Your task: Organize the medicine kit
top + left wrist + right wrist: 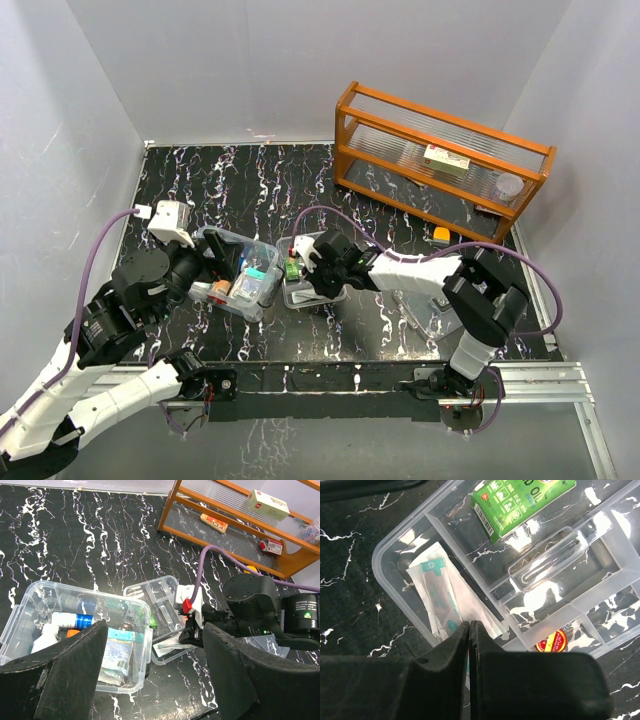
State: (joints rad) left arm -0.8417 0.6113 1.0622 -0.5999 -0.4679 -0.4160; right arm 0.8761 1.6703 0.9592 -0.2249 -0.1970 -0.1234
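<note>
1. Closest to me, the left tool (155, 627) has its jaws spread wide with nothing in them. It hangs over the far side of the medicine kit box (30, 592).
2. That box sits lidless, left of centre on the black marbled tabletop (200, 180). Inside I can see a white bottle (62, 621) and a teal-labelled pack (117, 652).
3. Just to the right of the box is the kit's divided tray (385, 560).
4. The right tool (469, 630) is over the tray, fingers pressed together. The tips are down on a white-and-teal packet (437, 592) in a corner compartment. I honestly can't tell if it has pinched the packet or not.
5. Also in the tray are a green carton (520, 500) and a little round red tin (551, 641).
6. At the far right is the orange wooden rack (350, 130), with a white carton (445, 160) on its shelf.
</note>
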